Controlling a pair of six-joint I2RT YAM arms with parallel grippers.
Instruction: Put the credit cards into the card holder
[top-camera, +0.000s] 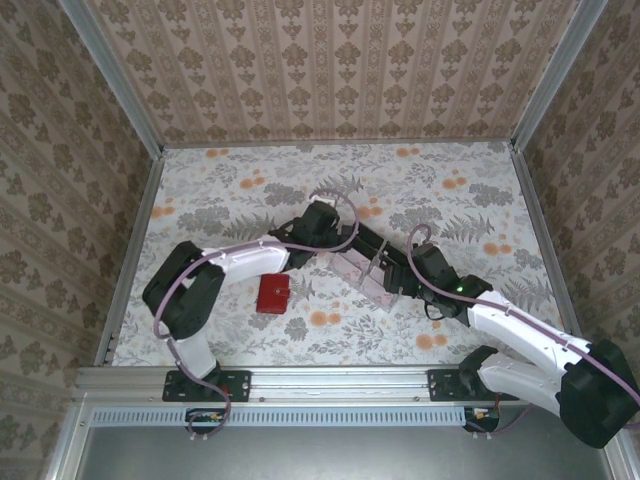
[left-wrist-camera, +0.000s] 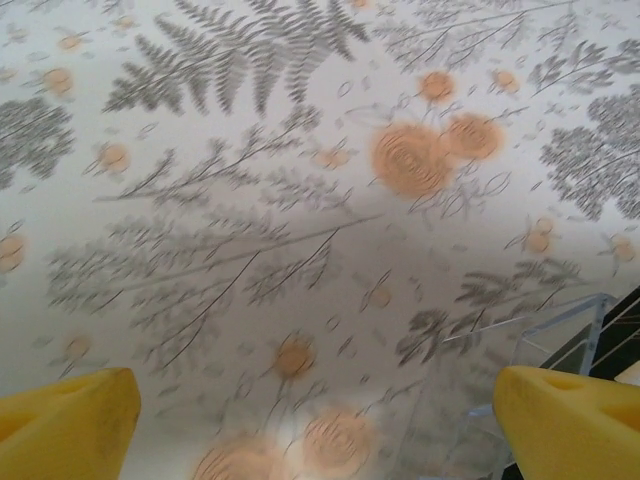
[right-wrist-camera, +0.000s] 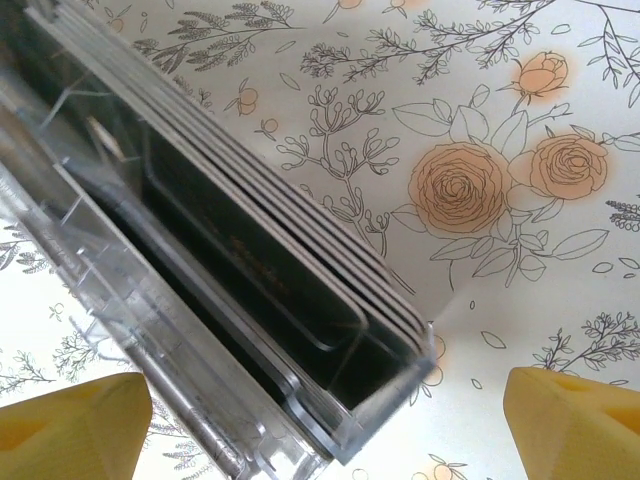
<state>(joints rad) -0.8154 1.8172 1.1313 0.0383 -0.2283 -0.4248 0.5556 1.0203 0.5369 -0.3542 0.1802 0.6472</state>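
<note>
The card holder (top-camera: 273, 293) is a small red wallet lying shut on the floral cloth, left of both grippers. Several credit cards (right-wrist-camera: 300, 250) stand on edge in a clear plastic tray (right-wrist-camera: 120, 300), dark and pale faces packed together. From above, the cards (top-camera: 357, 270) show as dark strips. My right gripper (right-wrist-camera: 325, 430) is open just above the tray's near end, one yellow finger on each side, touching nothing. My left gripper (left-wrist-camera: 320, 430) is open over bare cloth, with the tray's corner (left-wrist-camera: 560, 335) beside its right finger.
The tray (top-camera: 368, 281) (top-camera: 372, 248) lies in the middle of the table, between my left gripper and my right gripper (top-camera: 402, 285). Wallpapered walls with metal rails (top-camera: 130, 250) close in the table on three sides.
</note>
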